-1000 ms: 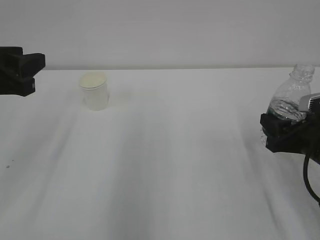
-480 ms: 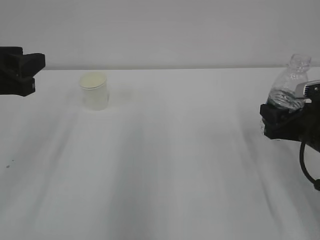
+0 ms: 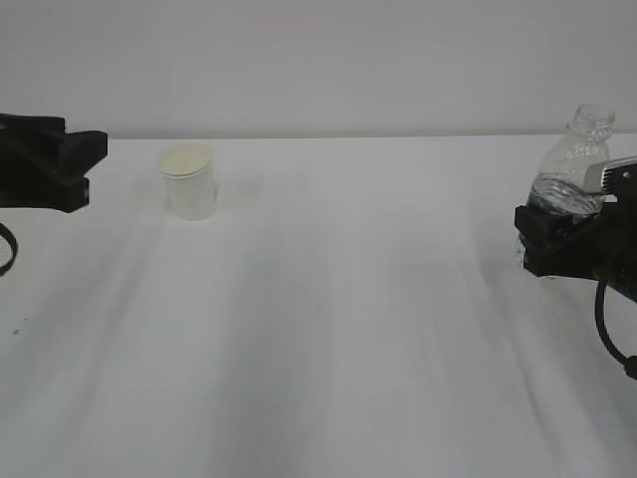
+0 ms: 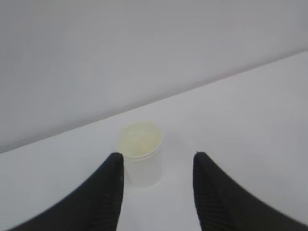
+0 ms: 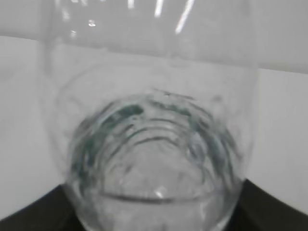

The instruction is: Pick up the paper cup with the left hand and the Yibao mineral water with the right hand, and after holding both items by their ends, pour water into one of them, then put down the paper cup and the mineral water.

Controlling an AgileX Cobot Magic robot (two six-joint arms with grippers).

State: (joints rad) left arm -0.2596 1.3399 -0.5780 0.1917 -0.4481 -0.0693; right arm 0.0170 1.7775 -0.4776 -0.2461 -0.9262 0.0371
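The white paper cup (image 3: 188, 181) stands upright on the white table (image 3: 328, 329), back left. My left gripper (image 3: 98, 151) hovers open just left of it, apart from it. In the left wrist view the paper cup (image 4: 140, 153) sits just beyond the two black fingertips (image 4: 115, 166), nearer the left one, with my left gripper (image 4: 158, 157) holding nothing. My right gripper (image 3: 542, 239) is shut on the lower body of the Yibao mineral water (image 3: 572, 164), whose open neck leans up to the right. Up close the Yibao mineral water (image 5: 154, 144) fills the right wrist view, with my right gripper (image 5: 154, 214) around it.
A pale wall (image 3: 318, 60) rises behind the table's far edge. A black cable (image 3: 609, 334) hangs from the right arm near the right border. A tiny dark speck (image 3: 15, 331) lies on the cloth at the left.
My left gripper has slid right toward the paper cup. My right gripper has carried the bottle slightly up and left, and the bottle stands more upright.
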